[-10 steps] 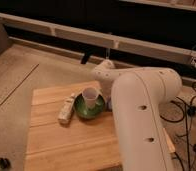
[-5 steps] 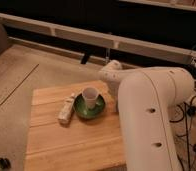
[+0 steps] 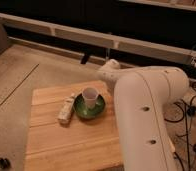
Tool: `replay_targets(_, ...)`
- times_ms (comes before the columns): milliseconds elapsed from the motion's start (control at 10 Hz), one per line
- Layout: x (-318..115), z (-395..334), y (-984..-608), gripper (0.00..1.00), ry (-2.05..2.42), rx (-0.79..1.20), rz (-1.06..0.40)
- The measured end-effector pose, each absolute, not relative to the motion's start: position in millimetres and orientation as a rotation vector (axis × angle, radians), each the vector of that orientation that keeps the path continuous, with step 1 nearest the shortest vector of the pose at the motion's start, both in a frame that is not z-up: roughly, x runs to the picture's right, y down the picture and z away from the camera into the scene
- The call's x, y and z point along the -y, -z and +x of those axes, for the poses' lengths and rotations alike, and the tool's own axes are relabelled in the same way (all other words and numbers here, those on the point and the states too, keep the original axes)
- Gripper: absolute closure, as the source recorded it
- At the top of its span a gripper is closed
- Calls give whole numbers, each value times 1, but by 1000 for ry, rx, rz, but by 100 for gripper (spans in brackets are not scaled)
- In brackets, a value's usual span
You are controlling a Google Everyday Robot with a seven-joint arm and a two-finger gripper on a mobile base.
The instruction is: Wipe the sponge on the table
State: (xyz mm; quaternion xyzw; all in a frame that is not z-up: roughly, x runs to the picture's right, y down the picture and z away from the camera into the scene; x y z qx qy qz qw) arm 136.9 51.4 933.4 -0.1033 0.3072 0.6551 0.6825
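Note:
The light-brown wooden table [image 3: 66,145] fills the lower middle of the camera view. My white arm [image 3: 146,110] rises from the bottom right and bends over the table's right side, with its rounded joint [image 3: 109,71] above the far edge. The gripper is hidden behind the arm, somewhere past that joint, and it is shut. The sponge is out of view; I cannot tell whether the gripper holds anything.
A green bowl [image 3: 80,112] with a white cup [image 3: 90,97] standing in it sits near the table's far middle. A whitish bottle [image 3: 66,110] lies just left of the bowl. Dark cables [image 3: 191,107] trail on the floor at the right.
The arm's joint has shifted a little to the right over the table's far edge, and the arm's bulk now covers more of the right side. Bowl, cup and bottle have not moved.

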Motion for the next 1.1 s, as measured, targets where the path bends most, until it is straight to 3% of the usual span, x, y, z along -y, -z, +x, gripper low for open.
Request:
replay_targets(700,-42,129,-941,92,-1458,-659,-247)
replay_targets(1100,-20,160,-945,92,-1480,-704,-105)
